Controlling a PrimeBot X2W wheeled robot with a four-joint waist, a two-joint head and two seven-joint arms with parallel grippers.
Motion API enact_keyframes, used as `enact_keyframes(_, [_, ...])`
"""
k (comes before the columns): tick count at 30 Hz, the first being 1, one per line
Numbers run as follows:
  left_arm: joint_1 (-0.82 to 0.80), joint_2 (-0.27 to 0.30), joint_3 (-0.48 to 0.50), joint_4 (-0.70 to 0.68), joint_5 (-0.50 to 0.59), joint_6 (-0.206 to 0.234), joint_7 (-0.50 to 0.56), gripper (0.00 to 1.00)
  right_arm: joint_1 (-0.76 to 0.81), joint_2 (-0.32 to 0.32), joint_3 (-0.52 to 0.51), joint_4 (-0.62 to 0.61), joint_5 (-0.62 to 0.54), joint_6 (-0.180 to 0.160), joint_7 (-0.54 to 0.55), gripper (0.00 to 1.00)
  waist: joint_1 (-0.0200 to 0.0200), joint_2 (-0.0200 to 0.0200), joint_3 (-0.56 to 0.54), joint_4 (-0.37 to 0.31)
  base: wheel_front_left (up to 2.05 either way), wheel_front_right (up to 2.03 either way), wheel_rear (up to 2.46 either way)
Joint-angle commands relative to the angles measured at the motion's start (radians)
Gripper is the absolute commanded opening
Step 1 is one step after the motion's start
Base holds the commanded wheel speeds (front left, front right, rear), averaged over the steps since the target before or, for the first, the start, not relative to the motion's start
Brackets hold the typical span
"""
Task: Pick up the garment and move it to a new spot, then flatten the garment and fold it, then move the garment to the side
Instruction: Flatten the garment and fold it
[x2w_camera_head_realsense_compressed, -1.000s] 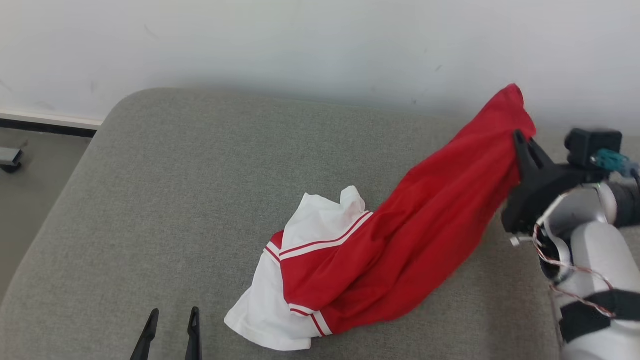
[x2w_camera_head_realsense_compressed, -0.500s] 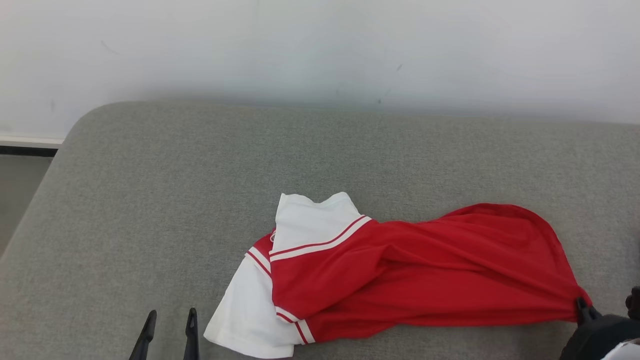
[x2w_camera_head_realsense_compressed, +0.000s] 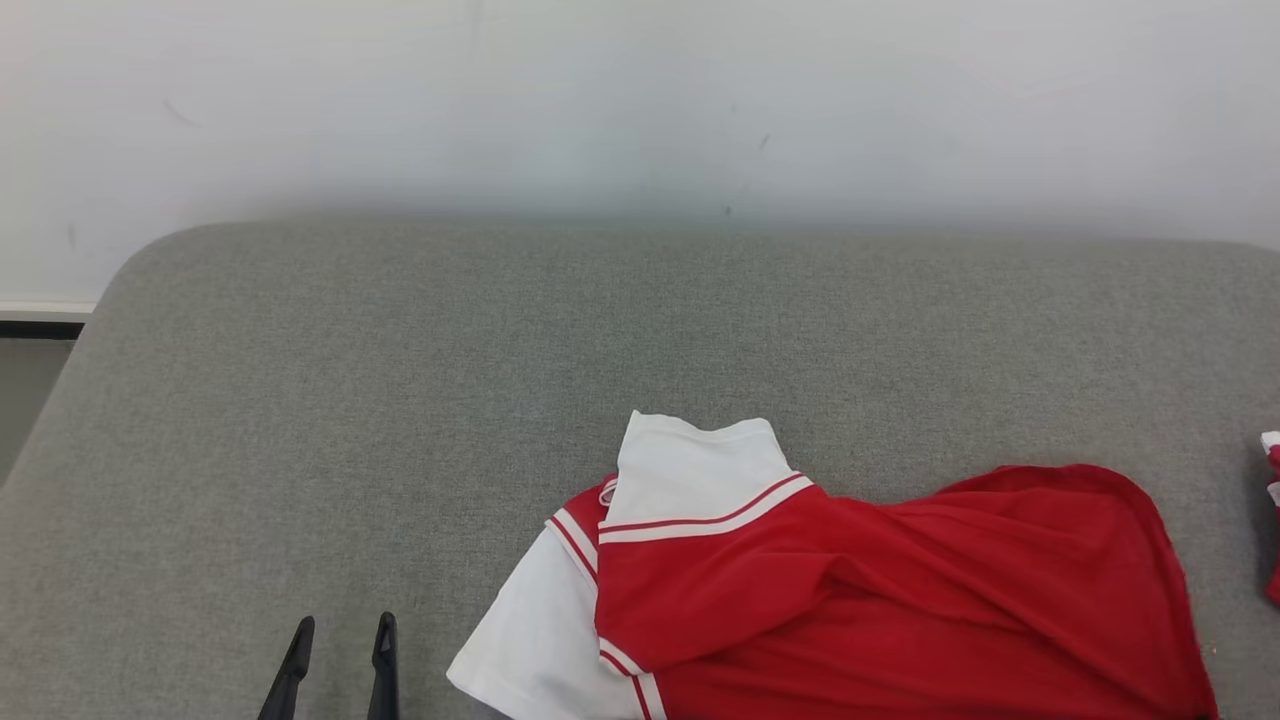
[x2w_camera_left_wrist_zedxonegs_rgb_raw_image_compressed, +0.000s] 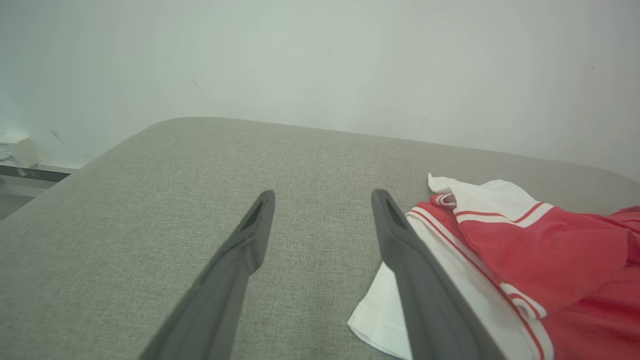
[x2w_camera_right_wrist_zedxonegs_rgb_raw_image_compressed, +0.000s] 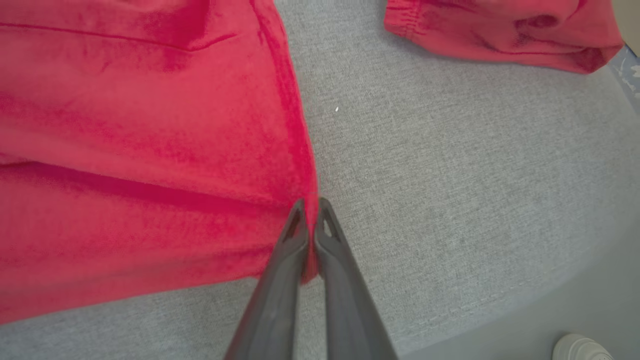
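The garment (x2w_camera_head_realsense_compressed: 880, 590) is a red shirt with white sleeves and red-striped cuffs, lying rumpled on the grey cushion (x2w_camera_head_realsense_compressed: 400, 400) at the lower right of the head view. My right gripper (x2w_camera_right_wrist_zedxonegs_rgb_raw_image_compressed: 311, 205) is shut on the garment's (x2w_camera_right_wrist_zedxonegs_rgb_raw_image_compressed: 150, 150) red hem corner, which is pinched between its two fingers low over the cushion. My left gripper (x2w_camera_head_realsense_compressed: 340, 632) hovers open at the lower left, fingers apart with nothing between them. In the left wrist view the left gripper (x2w_camera_left_wrist_zedxonegs_rgb_raw_image_compressed: 322, 200) points past the white sleeve (x2w_camera_left_wrist_zedxonegs_rgb_raw_image_compressed: 480, 195), which lies just to its right.
Another red-and-white piece of cloth (x2w_camera_head_realsense_compressed: 1272, 520) lies at the cushion's right edge; it appears as a red bundle (x2w_camera_right_wrist_zedxonegs_rgb_raw_image_compressed: 505, 30) in the right wrist view. A white wall (x2w_camera_head_realsense_compressed: 640, 100) backs the cushion. A round white object (x2w_camera_right_wrist_zedxonegs_rgb_raw_image_compressed: 582, 347) stands on the floor beyond the cushion's edge (x2w_camera_right_wrist_zedxonegs_rgb_raw_image_compressed: 500, 310).
The right gripper lowered the raised red hem down to the cushion, so the shirt now lies spread out. The head camera also shifted. The left gripper stayed still and open.
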Motion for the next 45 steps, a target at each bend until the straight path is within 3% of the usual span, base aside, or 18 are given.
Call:
enact_keyframes(1, [0.004,0.0,0.002,0.003,-0.006,0.002,-0.003,1.0,0.012,-0.002,-0.006,0.003,0.003,-0.003,-0.014,1.0,0.0001,-0.0001,-0.006,0.002,0.0,0.0,0.0])
enact_keyframes(9, [0.029,-0.001,0.008,0.011,0.0,0.002,-0.003,1.0,0.028,-0.001,0.038,-0.018,0.08,-0.003,-0.215,1.0,0.0001,-0.0001,-0.045,-0.001,0.0,0.0,0.0])
enact_keyframes(14, [0.041,-0.002,0.004,0.012,0.002,0.002,-0.003,1.0,0.032,-0.001,0.135,-0.057,0.111,-0.003,-0.366,1.0,0.0001,-0.0001,-0.066,-0.009,0.0,0.0,0.0])
enact_keyframes(22, [0.06,-0.003,0.018,0.02,-0.001,0.002,-0.003,1.0,0.069,-0.001,0.29,-0.102,0.055,-0.003,-0.613,1.0,0.0001,-0.0001,-0.095,-0.03,0.0,0.0,0.0])
enact_keyframes(35, [0.027,-0.003,-0.01,0.056,-0.026,0.002,-0.003,1.0,0.076,-0.001,0.346,-0.101,0.043,-0.003,-0.647,1.0,0.0001,-0.0001,-0.092,-0.084,0.0,0.0,0.0])
enact_keyframes(40, [-0.078,0.041,-0.097,0.176,-0.061,0.002,0.004,1.0,0.065,-0.001,0.362,-0.11,0.05,-0.003,-0.637,1.0,0.0001,-0.0001,-0.076,-0.117,0.0,0.0,0.0])
enact_keyframes(45, [-0.243,0.062,-0.175,0.324,-0.101,0.002,0.099,1.0,0.05,-0.001,0.383,-0.12,0.06,-0.003,-0.633,1.0,0.0001,-0.0001,-0.05,-0.17,0.0,0.0,0.0])
